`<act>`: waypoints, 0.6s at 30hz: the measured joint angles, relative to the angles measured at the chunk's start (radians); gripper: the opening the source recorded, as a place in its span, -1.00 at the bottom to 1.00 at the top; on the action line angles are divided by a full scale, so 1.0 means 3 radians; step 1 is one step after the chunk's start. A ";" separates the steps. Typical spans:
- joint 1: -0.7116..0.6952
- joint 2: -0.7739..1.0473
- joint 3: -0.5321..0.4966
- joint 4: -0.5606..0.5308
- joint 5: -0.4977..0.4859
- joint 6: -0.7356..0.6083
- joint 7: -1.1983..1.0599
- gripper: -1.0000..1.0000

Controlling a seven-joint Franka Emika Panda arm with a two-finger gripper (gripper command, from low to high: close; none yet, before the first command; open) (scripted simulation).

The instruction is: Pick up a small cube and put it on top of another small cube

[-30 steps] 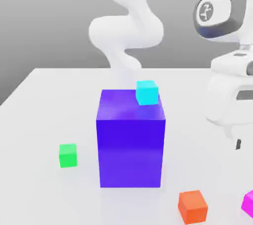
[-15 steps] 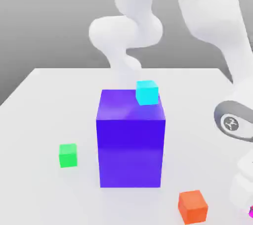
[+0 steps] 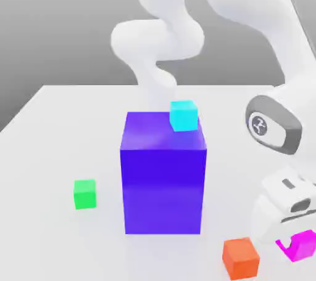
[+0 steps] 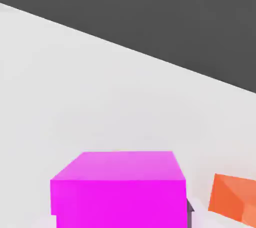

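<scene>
White table (image 3: 55, 126): bears all items. Blue-purple block (image 3: 163, 178): largest object, standing mid-table, with a cyan cube (image 3: 184, 115) on its top rear corner. Gripper (image 3: 296, 246): low at the exterior view's right, jaws closed narrow on the pink cube (image 3: 302, 243). That cube is small, bright magenta, flat-faced and sharp-edged, just beside the orange cube (image 3: 241, 257). Green cube (image 3: 85, 193): small, bright, resting on the table at the exterior view's left of the block, well apart from the pink one.

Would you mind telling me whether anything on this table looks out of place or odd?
Only the cyan cube: it sits at the top corner of the big blue block, just inside the edge. The other cubes look ordinary.
</scene>
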 joint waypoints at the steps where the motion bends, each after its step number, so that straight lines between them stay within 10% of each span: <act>1: -0.0098 -0.0054 -0.0028 -0.0055 0.0110 -0.0012 -0.0004 -1.00; 18: -0.1638 -0.1116 -0.0647 -0.1052 0.2453 -0.0152 -0.0326 -1.00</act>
